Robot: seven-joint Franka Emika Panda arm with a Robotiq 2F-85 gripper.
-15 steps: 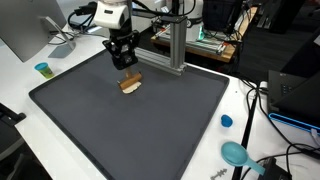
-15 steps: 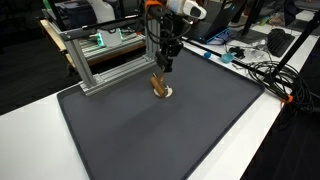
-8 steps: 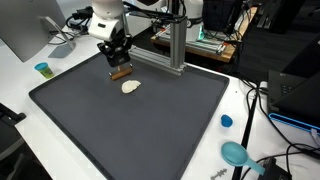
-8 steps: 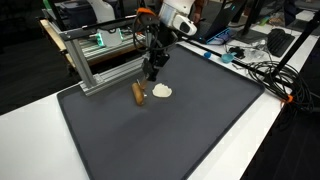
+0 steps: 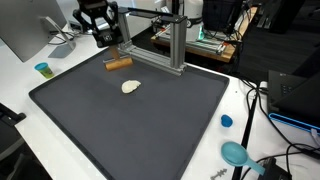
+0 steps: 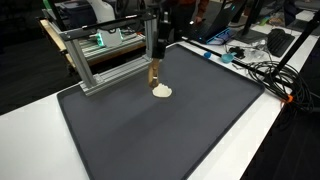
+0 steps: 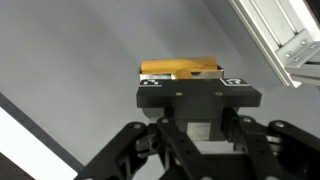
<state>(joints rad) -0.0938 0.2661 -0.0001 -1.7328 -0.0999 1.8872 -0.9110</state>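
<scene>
One roller (image 7: 180, 68), brown and oblong, sits right at the tips of the gripper (image 7: 198, 92) in the wrist view. The jaws are clenched across it, so I read that as a firm grasp. In both exterior views the roller hangs under the blurred arm over the far part of the mat (image 5: 130, 130); it is well clear of the surface. My call is that the step in hand is a carry, with the roller up and in transit. The next move calls for a steady grip. Any set-down needs a level descent onto a bare patch of mat before the jaws let go. Just beside the roller, but apart from it, a pale lump (image 5: 130, 87) lies on the mat, the one thing to steer around down there. Behind, along the mat's far edge, stands a metal frame (image 5: 172, 45), and that is the real hazard: a swing backward would clip its posts. Farther out on the white table (image 5: 25, 90) there is a teal cup (image 5: 42, 69), a blue cap (image 5: 226, 121) and a teal scoop (image 5: 237, 153). In an exterior view, cables (image 6: 255, 70) lie well clear.
</scene>
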